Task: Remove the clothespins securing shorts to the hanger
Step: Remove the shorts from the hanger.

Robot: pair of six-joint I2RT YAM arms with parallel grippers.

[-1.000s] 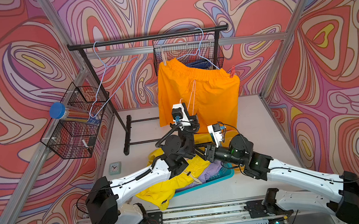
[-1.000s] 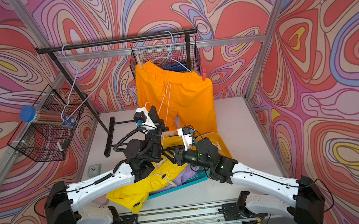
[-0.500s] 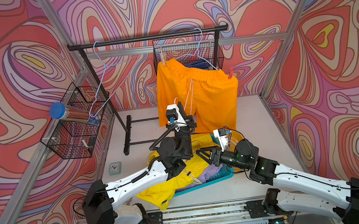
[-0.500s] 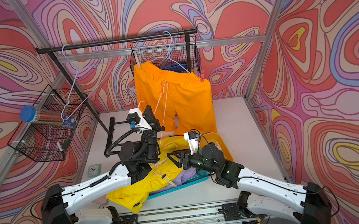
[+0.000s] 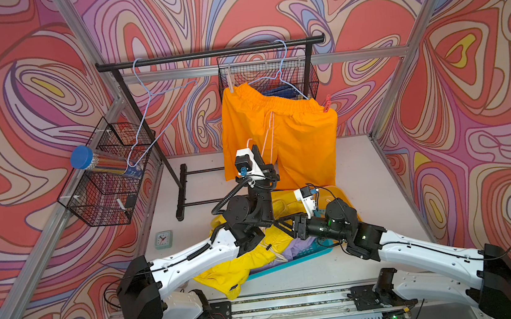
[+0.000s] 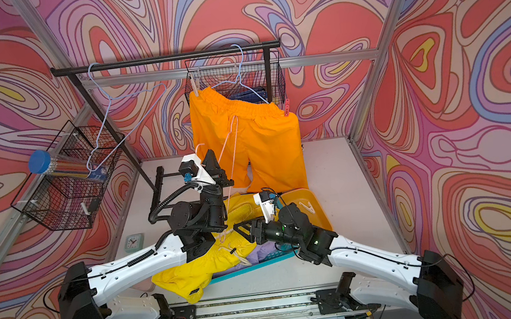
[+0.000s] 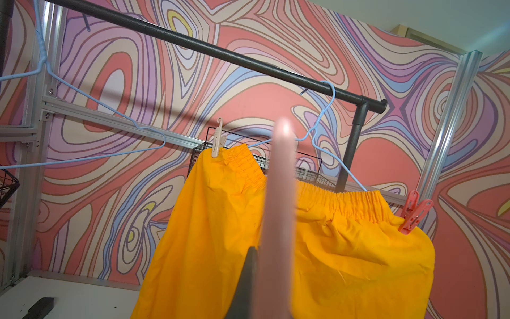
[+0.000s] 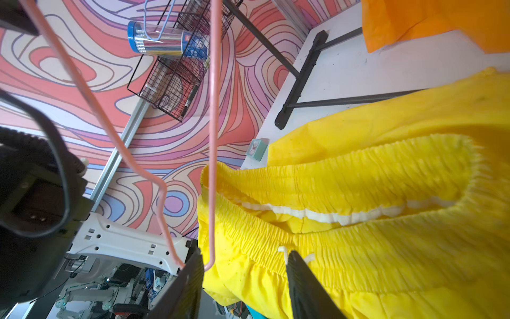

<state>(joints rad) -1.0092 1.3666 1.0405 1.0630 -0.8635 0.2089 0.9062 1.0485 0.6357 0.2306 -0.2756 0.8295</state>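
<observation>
Left pincer (image 6: 211,160): closed tight on the pink hanger (image 7: 278,193), my tips aimed upward.
Right pincer (image 8: 245,251): jaws about half apart, gripping nothing I can make out. It lies low and sideways, with the pink hanger's lower corner just beside one finger.
Yellow shorts (image 8: 358,171): crumpled beneath both my pincers, waistband toward my right pincer. No clothespin shows on them.
Orange shorts (image 7: 345,248): hung by the waistband on the blue hanger (image 7: 323,121), which hooks over the rail (image 7: 220,52), above and beyond both my pincers.
Beige clothespin (image 7: 218,139): at the waistband end on my left. It stands near upright, handles up, jaws down on the fabric.
Red clothespin (image 7: 413,214): at the waistband end on my right. It is tilted, handles up and outward, jaws biting down and inward.
Long axes: both pins run roughly up and down, across the line of the waistband.
Nearer arm: my left pincer is closer and faces the pins, but it is full. My right is free, but low and turned away from the rail.
Governing relation (my judgement): each pin must be approached from above, squeezing its raised handles, so a pincer must rise past the waistband.
</observation>
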